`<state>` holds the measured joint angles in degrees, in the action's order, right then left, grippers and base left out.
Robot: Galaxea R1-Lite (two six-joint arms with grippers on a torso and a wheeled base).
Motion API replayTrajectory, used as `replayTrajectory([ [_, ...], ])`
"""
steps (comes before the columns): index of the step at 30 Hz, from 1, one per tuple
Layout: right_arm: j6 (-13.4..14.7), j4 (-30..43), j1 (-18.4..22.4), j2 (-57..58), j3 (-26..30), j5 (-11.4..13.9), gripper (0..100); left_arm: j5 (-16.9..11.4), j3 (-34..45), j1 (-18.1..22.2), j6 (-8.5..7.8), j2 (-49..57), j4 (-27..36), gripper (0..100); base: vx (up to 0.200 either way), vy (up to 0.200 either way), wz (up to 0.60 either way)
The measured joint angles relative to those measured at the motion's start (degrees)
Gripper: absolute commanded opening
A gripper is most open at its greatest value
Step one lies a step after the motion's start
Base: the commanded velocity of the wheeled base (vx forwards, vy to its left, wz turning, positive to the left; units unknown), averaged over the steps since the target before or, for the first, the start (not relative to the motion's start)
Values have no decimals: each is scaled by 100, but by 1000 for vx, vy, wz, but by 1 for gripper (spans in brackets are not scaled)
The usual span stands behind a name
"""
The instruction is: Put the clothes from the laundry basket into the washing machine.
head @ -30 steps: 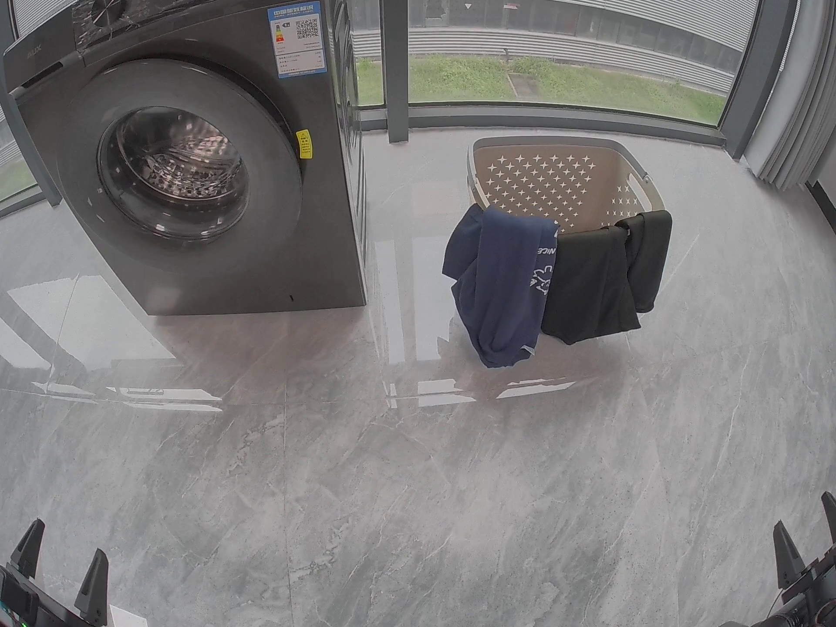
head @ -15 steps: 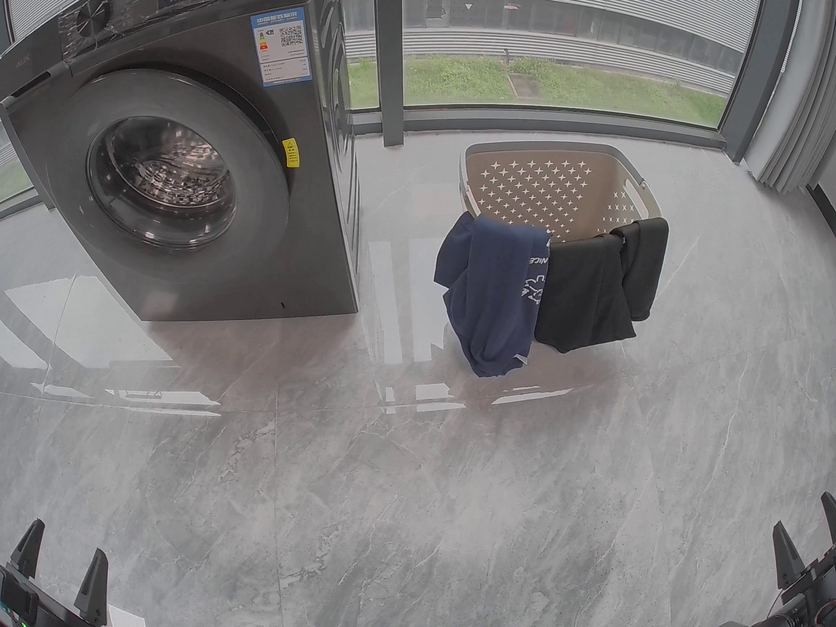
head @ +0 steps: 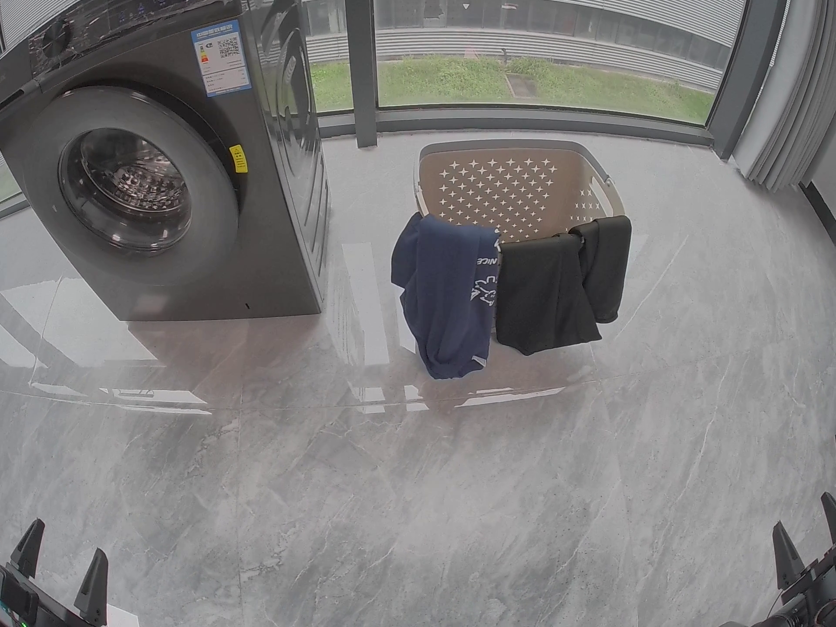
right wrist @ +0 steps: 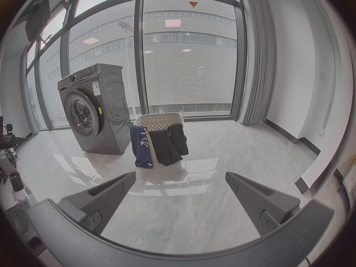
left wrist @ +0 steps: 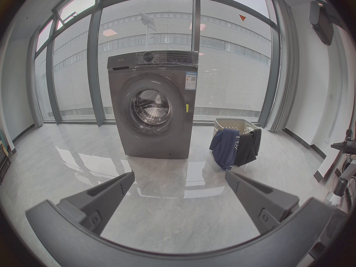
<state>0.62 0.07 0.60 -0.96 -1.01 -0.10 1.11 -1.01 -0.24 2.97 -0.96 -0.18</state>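
Note:
A beige laundry basket (head: 514, 180) stands on the floor by the window. Over its near rim hang a navy garment (head: 446, 293) and a black garment (head: 544, 293). To its left stands a grey washing machine (head: 165, 176) with its round drum opening (head: 124, 186) facing me. My left gripper (head: 59, 557) is open at the bottom left corner, my right gripper (head: 808, 533) open at the bottom right, both far from the basket and holding nothing. The left wrist view shows the machine (left wrist: 154, 104) and basket (left wrist: 235, 125) ahead; the right wrist view shows the basket (right wrist: 159, 122) with its clothes.
Glossy grey tiled floor (head: 418, 498) stretches between me and the basket. Floor-to-ceiling windows (head: 540, 37) run behind, with a curtain (head: 788, 89) at the far right. My own other arm and head show at the side of each wrist view.
The whole head view has shifted: machine and basket now sit further left in the picture, so I have moved to the right. Both grippers hold the same places, open.

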Motion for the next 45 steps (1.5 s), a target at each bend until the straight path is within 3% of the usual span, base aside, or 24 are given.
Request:
replayTrajectory([
  [20, 0, 2, 2, 0, 0, 0, 100, 9, 0, 2, 0, 0, 5, 100, 0, -200, 0],
  [32, -9, 2, 2, 0, 0, 7, 100, 0, 0, -2, -9, 0, 2, 100, 0, 0, 0],
  [45, -11, 2, 6, 0, 0, 10, 100, 1, 0, -2, -11, 0, 2, 100, 200, 0, 0],
])
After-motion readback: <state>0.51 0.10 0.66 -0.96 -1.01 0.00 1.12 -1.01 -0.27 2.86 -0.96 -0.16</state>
